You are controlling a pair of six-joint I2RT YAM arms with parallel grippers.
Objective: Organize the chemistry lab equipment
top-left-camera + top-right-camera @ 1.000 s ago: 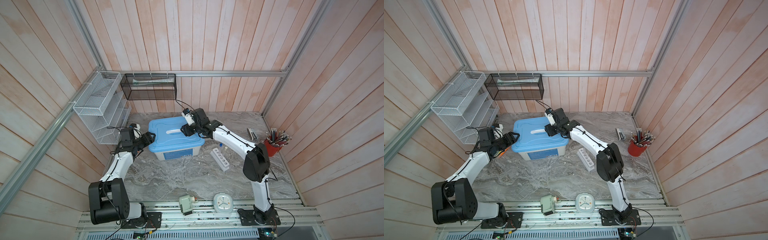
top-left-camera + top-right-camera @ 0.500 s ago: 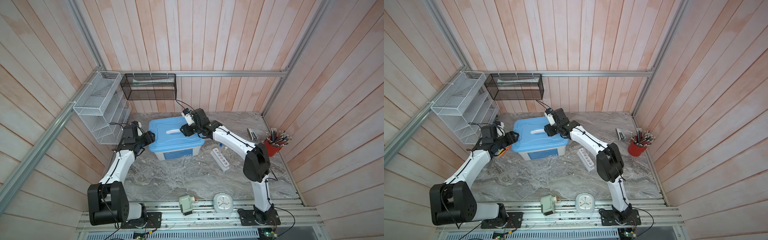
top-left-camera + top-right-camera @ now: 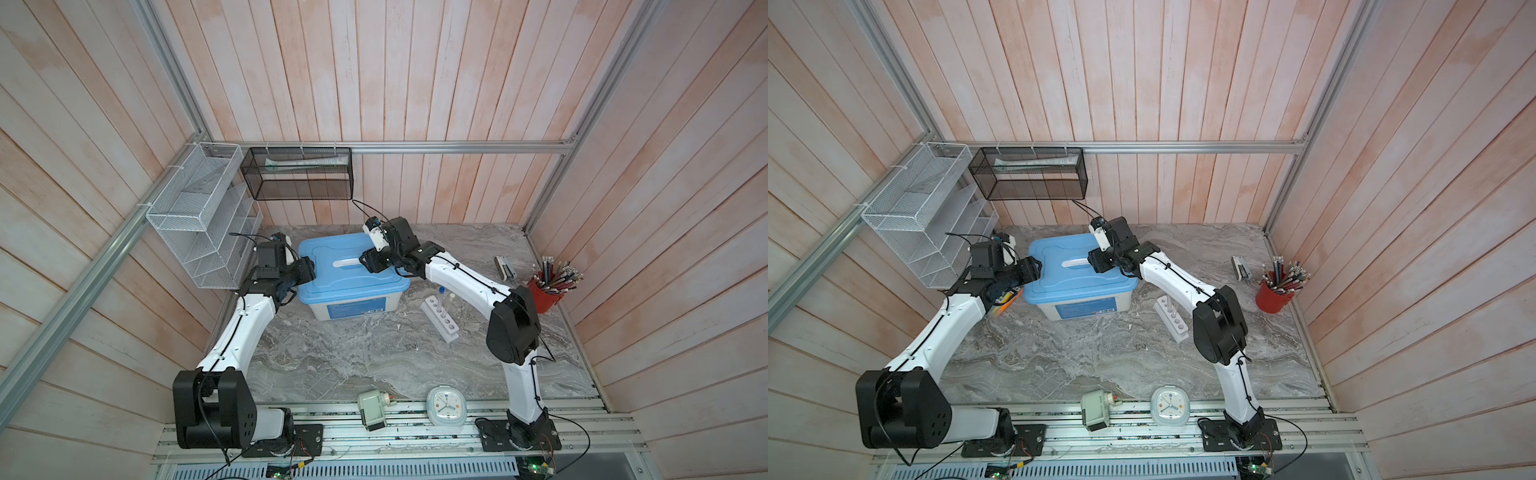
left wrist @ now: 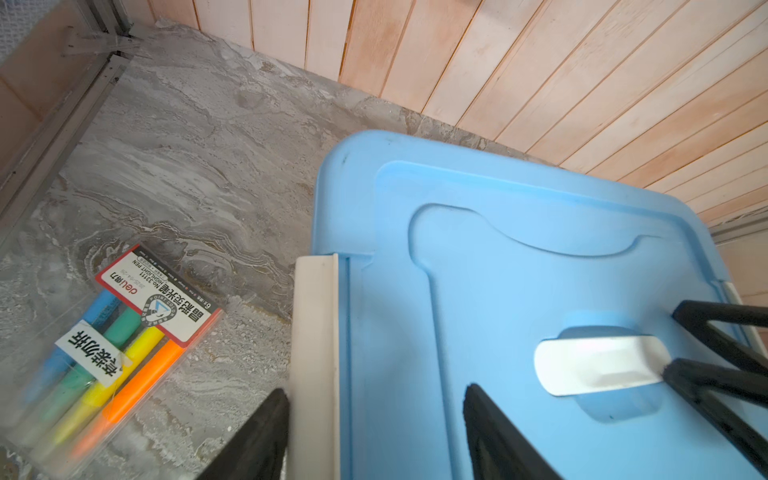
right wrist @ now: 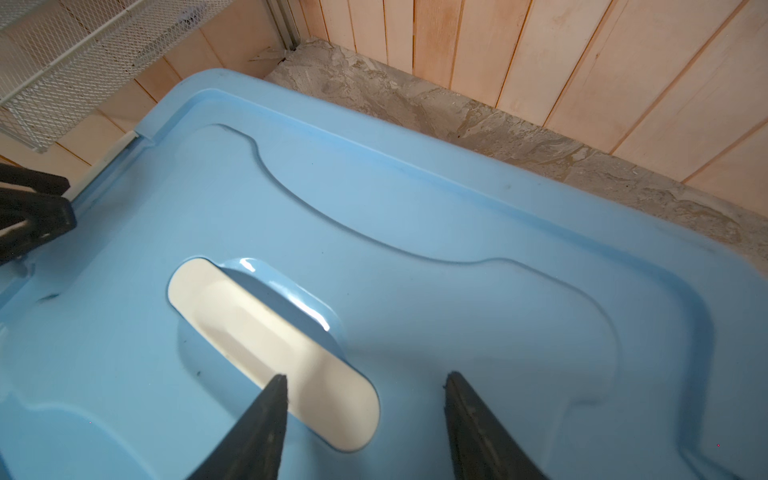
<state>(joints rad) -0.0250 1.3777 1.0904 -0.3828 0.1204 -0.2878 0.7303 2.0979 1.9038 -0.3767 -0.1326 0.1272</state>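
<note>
Two arms work the blue-lidded box (image 3: 353, 266). At the box's left end, the left gripper (image 4: 376, 390) has its jaws wide, straddling the white latch (image 4: 313, 332), not clamped. Over the box's middle, the right gripper (image 5: 368, 376) is also wide, one finger above the white handle (image 5: 270, 349), holding nothing. The rack (image 3: 440, 322) with two capped tubes (image 3: 443, 299) stands just off the box's right end. Step looks like opening the box. Next move probably needs the latch flipped up, then the lid lifted.
</note>
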